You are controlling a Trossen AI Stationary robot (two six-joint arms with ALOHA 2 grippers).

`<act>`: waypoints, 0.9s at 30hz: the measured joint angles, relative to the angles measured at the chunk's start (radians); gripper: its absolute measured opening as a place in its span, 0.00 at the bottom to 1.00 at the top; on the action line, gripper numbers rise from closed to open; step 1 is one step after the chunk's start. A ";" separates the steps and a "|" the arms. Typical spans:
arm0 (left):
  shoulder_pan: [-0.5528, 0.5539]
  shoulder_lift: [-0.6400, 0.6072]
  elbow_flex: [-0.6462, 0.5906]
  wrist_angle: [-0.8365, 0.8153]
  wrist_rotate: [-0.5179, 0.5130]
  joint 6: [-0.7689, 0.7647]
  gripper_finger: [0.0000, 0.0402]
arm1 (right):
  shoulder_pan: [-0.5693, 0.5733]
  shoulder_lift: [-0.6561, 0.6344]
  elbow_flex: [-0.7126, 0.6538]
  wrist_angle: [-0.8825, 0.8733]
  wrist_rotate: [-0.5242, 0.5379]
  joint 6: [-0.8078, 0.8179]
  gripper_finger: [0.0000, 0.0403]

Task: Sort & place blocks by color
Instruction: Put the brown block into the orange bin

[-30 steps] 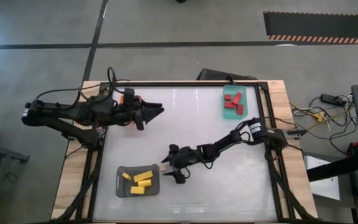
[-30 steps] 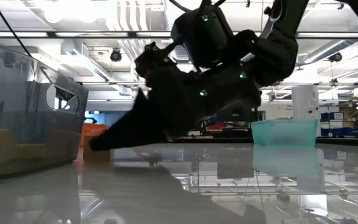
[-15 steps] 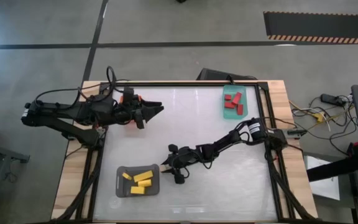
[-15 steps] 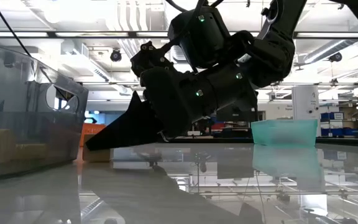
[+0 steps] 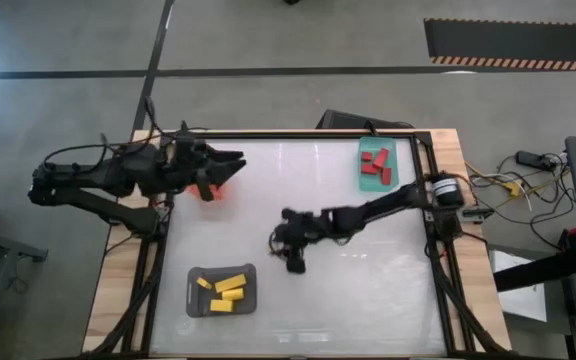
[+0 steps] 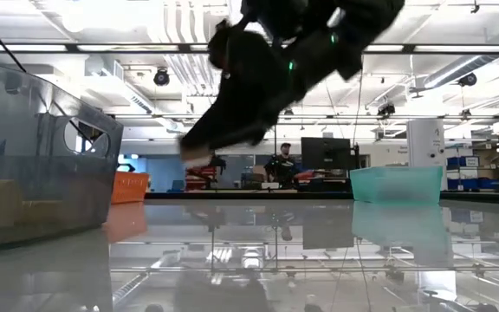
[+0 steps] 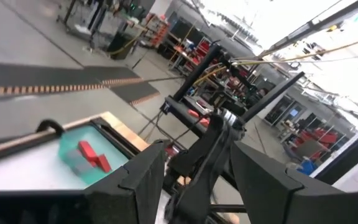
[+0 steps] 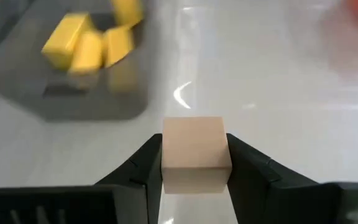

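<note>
One tan block [image 8: 195, 154] between right jaws.

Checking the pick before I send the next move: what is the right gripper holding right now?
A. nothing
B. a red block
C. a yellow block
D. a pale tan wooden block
D: in the right wrist view the right gripper has its two dark fingers pressed on either side of a pale tan wooden block, lifted above the table, with the yellow blocks lying in the grey tray beyond it.

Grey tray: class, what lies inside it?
Inside the grey tray lie four yellow blocks. Nothing covers them from above; the right wrist view shows only some.
</note>
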State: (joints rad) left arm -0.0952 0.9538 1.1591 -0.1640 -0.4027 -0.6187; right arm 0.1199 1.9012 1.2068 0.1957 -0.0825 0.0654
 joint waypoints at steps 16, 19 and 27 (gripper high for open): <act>0.011 -0.206 -0.002 -0.005 -0.033 0.267 0.42 | -0.288 -0.036 0.421 -0.333 -0.030 0.149 0.30; 0.011 -0.220 -0.002 -0.002 -0.048 0.287 0.42 | -0.312 0.057 0.545 -0.337 -0.030 0.181 0.30; 0.011 -0.231 -0.002 -0.004 -0.050 0.295 0.42 | -0.359 0.355 0.915 -0.370 -0.081 0.256 0.30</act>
State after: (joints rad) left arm -0.0841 0.7225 1.1568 -0.1677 -0.4522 -0.3233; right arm -0.2391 2.2561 2.1218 -0.1740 -0.1633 0.3219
